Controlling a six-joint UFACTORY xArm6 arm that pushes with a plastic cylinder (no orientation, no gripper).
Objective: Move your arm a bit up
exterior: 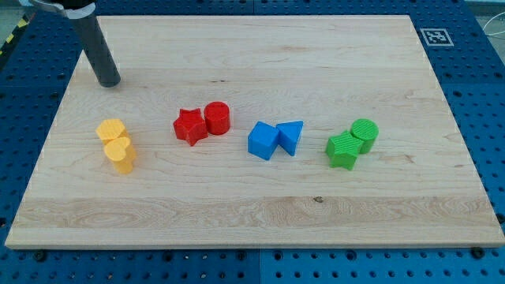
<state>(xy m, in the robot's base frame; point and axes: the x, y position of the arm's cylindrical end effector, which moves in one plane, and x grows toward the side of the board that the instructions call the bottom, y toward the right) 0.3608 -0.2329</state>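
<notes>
My tip [108,81] rests on the wooden board [260,213] near its upper left corner, well above the yellow blocks and apart from every block. Two yellow blocks sit at the view's left: a hexagon-like one [111,130] and a heart-like one [121,154] touching below it. A red star [189,125] touches a red cylinder [218,117] near the middle. A blue cube [263,140] touches a blue triangle [290,136]. At the right a green star-like block [343,149] touches a green cylinder [364,133].
The board lies on a blue perforated table [481,95]. A black-and-white marker tag [435,36] sits at the board's upper right corner. A yellow-black striped edge [12,35] shows at the upper left.
</notes>
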